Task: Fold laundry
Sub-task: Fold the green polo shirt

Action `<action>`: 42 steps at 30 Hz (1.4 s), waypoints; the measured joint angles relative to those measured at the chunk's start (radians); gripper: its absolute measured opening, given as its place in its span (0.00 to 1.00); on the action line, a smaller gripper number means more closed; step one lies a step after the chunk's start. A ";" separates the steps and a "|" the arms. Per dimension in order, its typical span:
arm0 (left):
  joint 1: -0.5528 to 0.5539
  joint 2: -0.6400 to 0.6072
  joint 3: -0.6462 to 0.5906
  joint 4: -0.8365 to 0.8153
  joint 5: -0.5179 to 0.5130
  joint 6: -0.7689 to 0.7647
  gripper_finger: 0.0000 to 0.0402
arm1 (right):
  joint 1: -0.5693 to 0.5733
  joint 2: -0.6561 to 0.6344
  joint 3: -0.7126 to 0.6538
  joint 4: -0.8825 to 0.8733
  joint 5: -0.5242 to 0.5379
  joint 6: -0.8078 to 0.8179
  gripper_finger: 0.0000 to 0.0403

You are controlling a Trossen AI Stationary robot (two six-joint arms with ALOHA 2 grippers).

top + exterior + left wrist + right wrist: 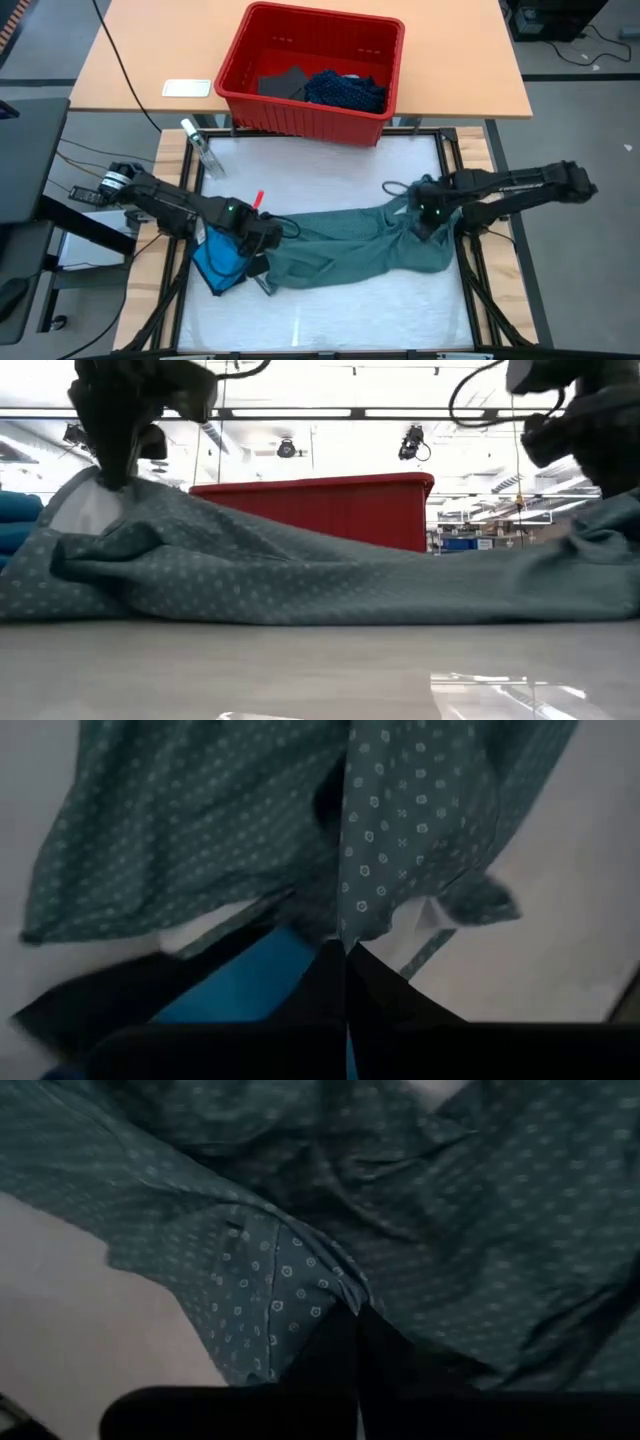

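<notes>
Stretching across the middle of the overhead frame, the grey-green dotted cloth shirt point(345, 248) lies rumpled on the white table mat point(330, 170), pulled between the two arms. The left gripper point(262, 237) sits at the shirt's left end, left of centre in the overhead frame, its dark fingers point(335, 985) clenched on a fold of the dotted fabric (the wrist view shows the cloth pinched right at the tips). The right gripper point(425, 218) is at the shirt's right end, right of centre, its fingers point(345, 1342) likewise pinched together on a bunched edge of the same garment. In the low view the shirt rises to a peak at the upper left where it is held, sags across the middle and climbs again toward the right edge.

Just beside the left gripper, at the lower left of the overhead frame, a bright blue small cloth garment point(218, 262) lies folded, partly under the shirt's end. A red plastic bin point(300, 110) stands at the top centre, holding a navy dotted cloth piece point(345, 90) on its right side and a dark flat garment point(282, 83) to the left of it.
</notes>
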 joint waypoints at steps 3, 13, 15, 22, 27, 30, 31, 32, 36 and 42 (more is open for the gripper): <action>0.012 0.000 0.000 -0.047 -0.001 0.010 0.00 | -0.084 0.006 0.000 -0.017 0.010 -0.053 0.00; 0.117 0.011 0.000 -0.060 -0.154 0.030 0.01 | -0.258 0.027 0.001 0.069 0.110 -0.162 0.05; 0.160 0.023 0.000 -0.060 -0.147 0.029 0.04 | -0.280 0.046 0.000 0.077 0.081 -0.182 0.10; 0.237 0.028 -0.001 -0.092 -0.104 0.020 0.24 | -0.257 0.036 0.004 0.078 0.053 -0.035 0.33; 0.259 0.028 -0.001 -0.067 -0.055 0.008 0.34 | -0.135 0.031 0.029 0.157 0.013 0.084 0.36; 0.236 0.028 -0.001 0.056 -0.026 0.004 0.35 | -0.039 0.056 0.010 0.255 -0.006 0.133 0.34; 0.229 0.032 -0.001 0.103 -0.026 0.004 0.36 | -0.012 0.067 -0.007 0.276 0.007 0.148 0.33; 0.222 0.040 0.000 0.147 -0.027 0.003 0.36 | 0.010 0.080 -0.024 0.286 0.027 0.165 0.32; 0.218 0.108 0.000 0.223 -0.071 -0.014 0.36 | 0.063 0.139 -0.094 0.291 0.085 0.230 0.29; 0.213 0.284 0.000 0.223 -0.073 -0.053 0.36 | 0.042 0.231 -0.168 0.333 0.225 0.191 0.25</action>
